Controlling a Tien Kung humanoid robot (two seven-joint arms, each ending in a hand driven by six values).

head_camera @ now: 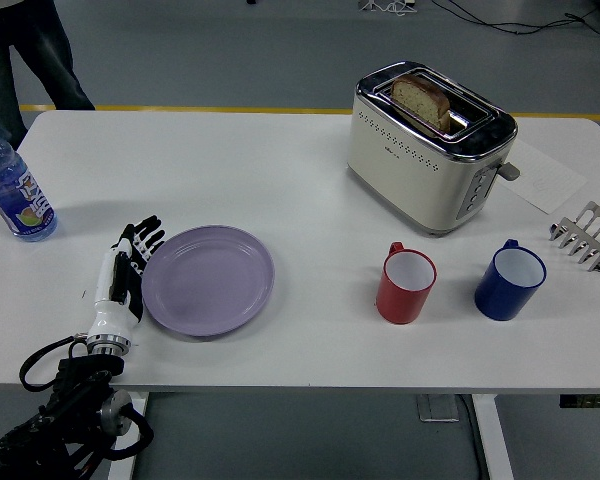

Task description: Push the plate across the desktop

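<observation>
the left hand (125,275) is turned on its side just above the white table (280,170), fingers straight and holding nothing, its edge touching the left rim of the purple plate (208,280). the plate sits left of the red mug (407,284), well apart.

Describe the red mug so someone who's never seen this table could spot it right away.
Find the cream toaster at the table's far right. Just in front of it, toward the near edge, two mugs stand side by side. The red mug is the left one, white inside, nearer the purple plate than the blue mug.
</observation>
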